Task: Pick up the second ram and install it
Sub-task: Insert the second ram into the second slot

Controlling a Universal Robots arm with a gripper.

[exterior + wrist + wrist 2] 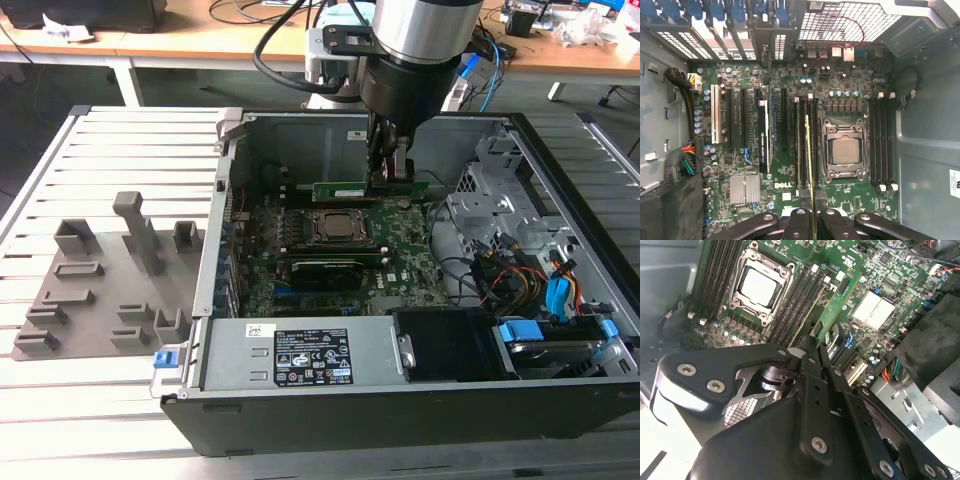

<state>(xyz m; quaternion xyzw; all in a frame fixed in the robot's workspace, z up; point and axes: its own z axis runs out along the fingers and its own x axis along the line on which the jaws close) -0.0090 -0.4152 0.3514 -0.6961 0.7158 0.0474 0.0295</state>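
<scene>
The second ram (342, 190) is a long green stick held on edge above the motherboard (400, 270), inside the open computer case. My gripper (388, 178) is shut on the stick near its middle. In the second wrist view the ram (836, 307) reaches out from between the black fingers of the gripper (815, 342). The first wrist view shows the ram (809, 150) edge-on, hanging over the dark memory slots (801, 145) beside the processor socket (844, 152), with the gripper (812, 201) clamped on it.
A black expansion card (325, 268) stands in the board nearer the power supply (310, 355). A metal drive cage (500, 190) and loose cables (520, 275) fill the case's right side. A grey fixture plate (100, 290) with blocks lies outside the case on the slatted table.
</scene>
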